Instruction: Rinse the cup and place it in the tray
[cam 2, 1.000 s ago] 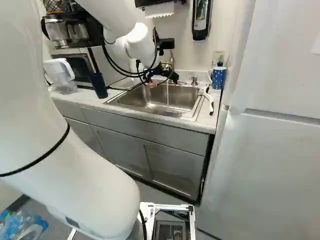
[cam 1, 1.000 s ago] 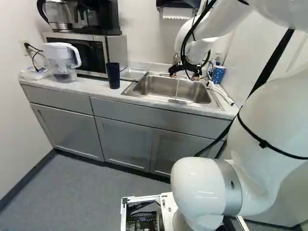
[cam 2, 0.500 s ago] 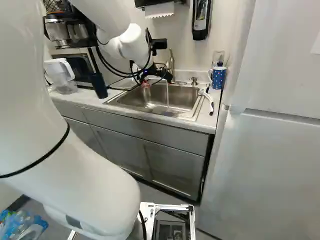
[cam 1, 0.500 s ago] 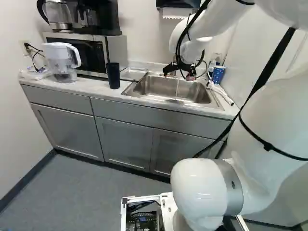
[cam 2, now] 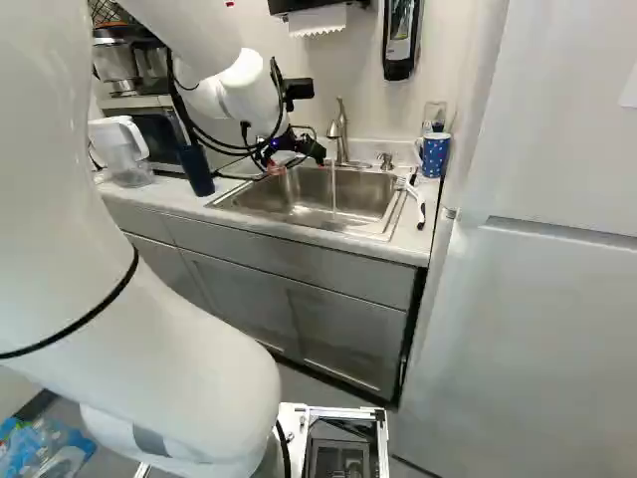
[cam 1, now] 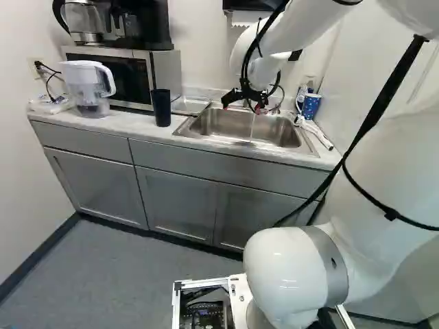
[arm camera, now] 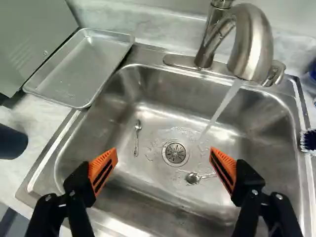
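Hanging above the sink (arm camera: pixel 165 118) — upper middle of the left base view — we see the gripper (cam 1: pixel 241 108), its two fingers wide apart. At upper left of the right base view, we find a dark cup (cam 2: pixel 197 169) standing on the counter (cam 2: pixel 149 197), near the metal tray (arm camera: pixel 79 69); at upper right, a spotted cup (cam 2: pixel 435 154). Which is the task's cup, we cannot tell. Water (arm camera: pixel 222 108) runs from the faucet (arm camera: pixel 253 49). The wall dispenser's (cam 2: pixel 400 40) label is too small to read.
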